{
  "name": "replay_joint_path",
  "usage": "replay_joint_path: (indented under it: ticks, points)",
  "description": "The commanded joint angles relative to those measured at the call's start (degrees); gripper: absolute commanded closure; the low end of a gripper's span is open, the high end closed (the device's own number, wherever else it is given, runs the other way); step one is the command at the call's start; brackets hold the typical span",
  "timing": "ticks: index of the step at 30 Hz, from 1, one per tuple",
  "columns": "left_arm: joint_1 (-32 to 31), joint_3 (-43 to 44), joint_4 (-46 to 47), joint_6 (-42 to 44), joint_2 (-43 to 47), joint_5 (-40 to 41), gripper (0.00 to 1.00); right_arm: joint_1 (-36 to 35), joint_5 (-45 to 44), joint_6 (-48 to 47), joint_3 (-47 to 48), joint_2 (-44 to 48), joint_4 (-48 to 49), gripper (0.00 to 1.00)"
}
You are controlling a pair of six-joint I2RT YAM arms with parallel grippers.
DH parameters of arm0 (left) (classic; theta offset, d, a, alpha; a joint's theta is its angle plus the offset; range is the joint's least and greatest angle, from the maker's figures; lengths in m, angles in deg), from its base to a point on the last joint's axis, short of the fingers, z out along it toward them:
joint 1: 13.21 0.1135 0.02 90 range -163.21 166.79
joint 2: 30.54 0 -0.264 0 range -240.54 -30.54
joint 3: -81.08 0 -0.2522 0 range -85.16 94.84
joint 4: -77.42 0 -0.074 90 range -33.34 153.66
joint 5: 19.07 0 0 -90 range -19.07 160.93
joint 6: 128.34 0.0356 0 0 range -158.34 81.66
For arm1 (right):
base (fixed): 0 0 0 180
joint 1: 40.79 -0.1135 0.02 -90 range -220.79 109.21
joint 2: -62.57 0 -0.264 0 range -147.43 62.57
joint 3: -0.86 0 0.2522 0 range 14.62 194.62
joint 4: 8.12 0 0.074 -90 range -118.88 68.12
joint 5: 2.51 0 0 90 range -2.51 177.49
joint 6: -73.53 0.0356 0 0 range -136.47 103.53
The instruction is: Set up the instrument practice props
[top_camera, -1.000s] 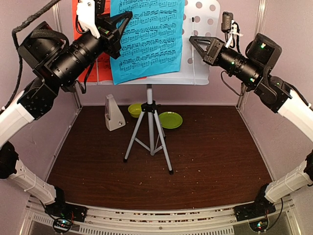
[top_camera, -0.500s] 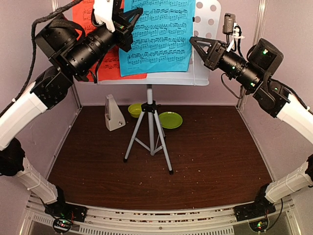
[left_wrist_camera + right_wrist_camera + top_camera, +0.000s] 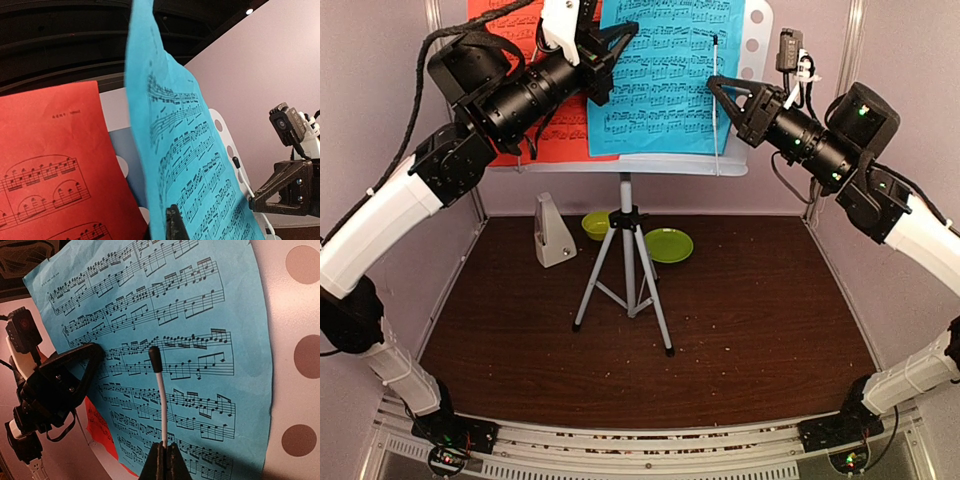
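The blue music sheet (image 3: 670, 80) hangs in front of the pale grey perforated music-stand desk (image 3: 756, 40). My left gripper (image 3: 628, 32) is shut on the sheet's left edge. In the left wrist view the blue music sheet (image 3: 200, 165) runs edge-on between the jaws of my left gripper (image 3: 170, 216). The red music sheet (image 3: 505, 45) lies on the desk's left half. My right gripper (image 3: 713, 83) is shut on the desk's white page-holder wire (image 3: 161, 395), which stands over the blue music sheet (image 3: 200, 315). The grey tripod (image 3: 626, 262) carries the desk. The whitish metronome (image 3: 553, 232) stands to its left.
A lime-green bowl (image 3: 596, 224) and a lime-green plate (image 3: 669, 245) sit on the brown table behind the tripod. Pale walls close in on both sides. A small black device (image 3: 785, 47) is mounted on my right gripper.
My left gripper has carried the blue sheet to the right across the desk, exposing more red sheet. The right gripper has shifted slightly and still holds the wire.
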Motion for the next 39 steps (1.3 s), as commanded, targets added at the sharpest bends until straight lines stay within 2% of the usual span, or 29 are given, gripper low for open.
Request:
replay_joint_path:
  ticks: [1, 32, 39]
  points:
    - [0.5, 2.2, 1.4, -2.6, -1.3, -2.0, 1.00, -0.5, 1.3, -0.8, -0.8, 1.6, 2.2, 1.00]
    - [1.0, 6.6, 1.9, -5.6, -6.7, -5.5, 1.00, -0.7, 1.2, -1.5, -1.4, 1.8, 2.9, 1.00]
    - [1.0, 8.1, -0.9, -5.4, -7.9, -6.5, 1.00, -0.7, 1.0, -1.7, -1.6, 1.9, 3.1, 1.00]
